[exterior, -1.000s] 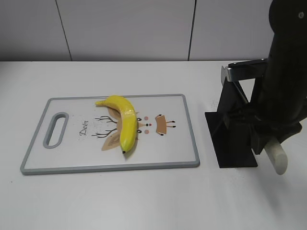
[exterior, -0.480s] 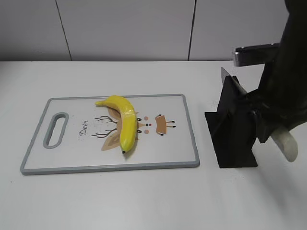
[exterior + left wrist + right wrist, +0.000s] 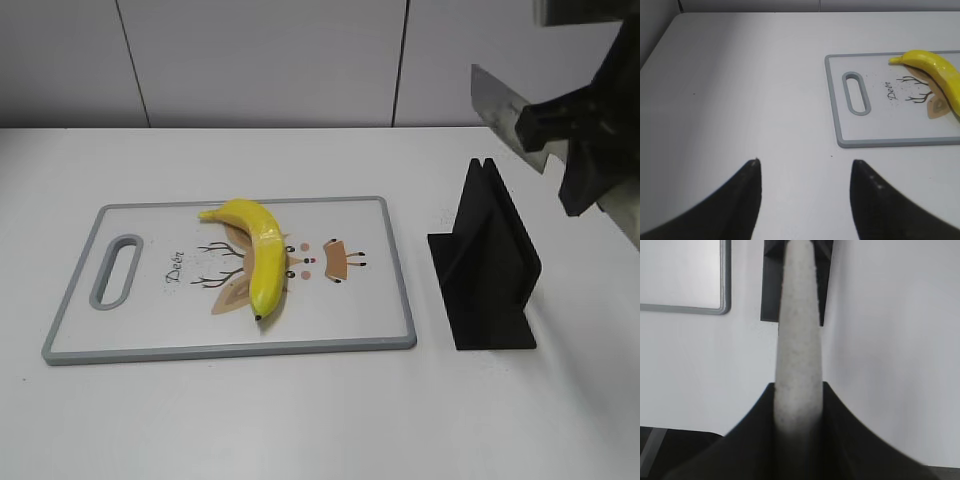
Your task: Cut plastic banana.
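The glossy yellow plastic banana (image 3: 258, 250) lies on a white cutting board (image 3: 150, 320) with a grey rim and a deer drawing. It also shows in the left wrist view (image 3: 937, 70), at the board's (image 3: 880, 125) far right. My right gripper (image 3: 585, 140) is shut on the white handle (image 3: 799, 340) of a knife, whose blade (image 3: 497, 105) is raised above the black knife stand (image 3: 490, 260). In the right wrist view my right gripper (image 3: 798, 390) has both jaws pressed against the handle. My left gripper (image 3: 805, 162) is open and empty above bare table left of the board.
The black knife stand (image 3: 771, 290) sits on the white table right of the board, below the lifted knife. The board's corner (image 3: 722, 307) shows left of it. A grey panelled wall (image 3: 260, 60) runs behind the table.
My right gripper has risen and moved right with the knife. The blade has come up out of the stand and now hangs above it. Banana and board have not moved.
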